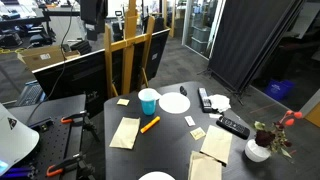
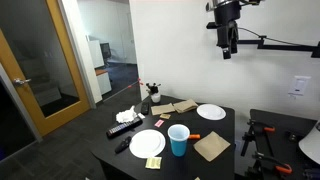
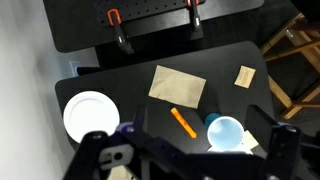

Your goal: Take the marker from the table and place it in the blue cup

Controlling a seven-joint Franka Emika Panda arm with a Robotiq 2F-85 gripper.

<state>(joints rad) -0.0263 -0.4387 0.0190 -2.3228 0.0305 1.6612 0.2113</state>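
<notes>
- Claw [image 3: 186, 158] spread wide, empty, high over counter [image 3: 120, 70]; dark, blurred, cut off at the wrist view's bottom edge.
- Orange marker [image 3: 183, 122] lies flat on counter, just beside blue cup [image 3: 225, 132].
- Cup's near rim is not hidden by claw.

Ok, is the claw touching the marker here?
Apart. An exterior view shows the claw hanging high up, with a wide gap of air between it and the marker lying far below.
</notes>
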